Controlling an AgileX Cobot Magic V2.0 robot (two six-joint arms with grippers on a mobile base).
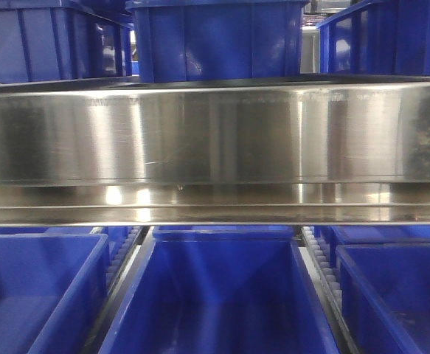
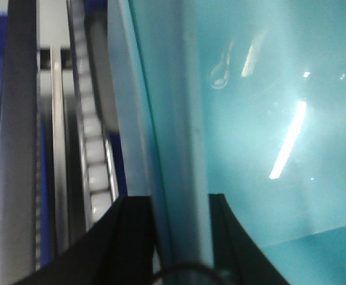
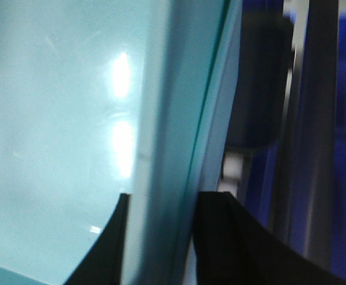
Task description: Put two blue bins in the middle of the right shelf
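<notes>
- Pale blue plastic fills both wrist views: the pale blue bin (image 2: 267, 119) is gripped between the two arms, one wall to each
- The left gripper (image 2: 171, 205) straddles the thick rim (image 2: 181, 119), one black finger inside the tub and one outside, clenched on the wall
- The right gripper (image 3: 164, 199) does the same on its side, fingers closed tight over the rim; taking opposite walls looks meant to keep so wide a tub level
- A roller track (image 2: 89, 136) runs just beside the bin's outer wall on the left, so the bin is close to a rack
- The front camera shows no pale bin, only the steel shelf (image 1: 215, 133) with dark blue crates (image 1: 222, 295) above and below it
- I judge the bin is not yet placed; whether a second one is nested inside cannot be told
</notes>
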